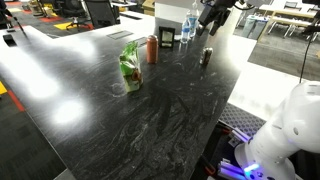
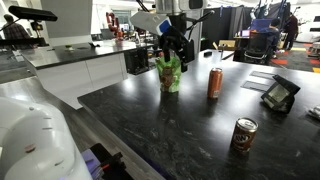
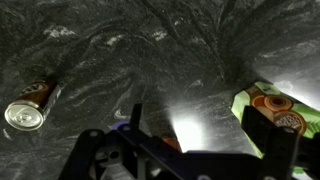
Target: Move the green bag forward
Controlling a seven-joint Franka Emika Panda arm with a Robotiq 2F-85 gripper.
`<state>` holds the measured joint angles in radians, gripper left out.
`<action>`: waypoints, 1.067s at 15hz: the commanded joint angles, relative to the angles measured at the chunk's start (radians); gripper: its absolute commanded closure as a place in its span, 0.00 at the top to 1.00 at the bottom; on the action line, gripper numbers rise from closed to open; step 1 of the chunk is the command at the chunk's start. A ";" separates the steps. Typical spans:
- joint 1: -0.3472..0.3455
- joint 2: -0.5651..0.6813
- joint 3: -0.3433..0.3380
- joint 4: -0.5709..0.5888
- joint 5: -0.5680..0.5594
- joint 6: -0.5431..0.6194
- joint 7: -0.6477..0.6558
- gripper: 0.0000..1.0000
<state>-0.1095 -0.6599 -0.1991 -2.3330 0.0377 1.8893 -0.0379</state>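
The green bag [image 1: 130,67] stands upright on the dark marbled table [image 1: 150,120], left of the red-brown can [image 1: 152,48]. It also shows in an exterior view [image 2: 170,73] and at the right edge of the wrist view [image 3: 280,112], partly behind my right finger. My gripper [image 3: 198,118] is open and empty, raised above the table. In an exterior view it hangs high at the back [image 1: 210,14], apart from the bag. In an exterior view [image 2: 172,45] it overlaps the bag's top.
The red-brown can [image 2: 215,83] stands beside the bag. A darker small can [image 2: 243,135] stands nearer the table edge and shows in the wrist view [image 3: 30,106]. Clear water bottles [image 1: 190,28] stand at the back. A small black device [image 2: 280,95] lies on the table.
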 commanded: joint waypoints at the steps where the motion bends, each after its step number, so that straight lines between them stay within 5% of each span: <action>1: 0.022 0.183 0.021 0.145 0.114 0.035 0.089 1.00; 7: 0.052 0.460 0.130 0.446 0.276 -0.079 0.429 1.00; 8: 0.040 0.349 0.122 0.316 0.243 -0.027 0.356 1.00; 16: 0.051 0.472 0.148 0.441 0.259 -0.014 0.474 1.00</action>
<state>-0.0486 -0.2121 -0.0680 -1.9104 0.2930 1.8468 0.3933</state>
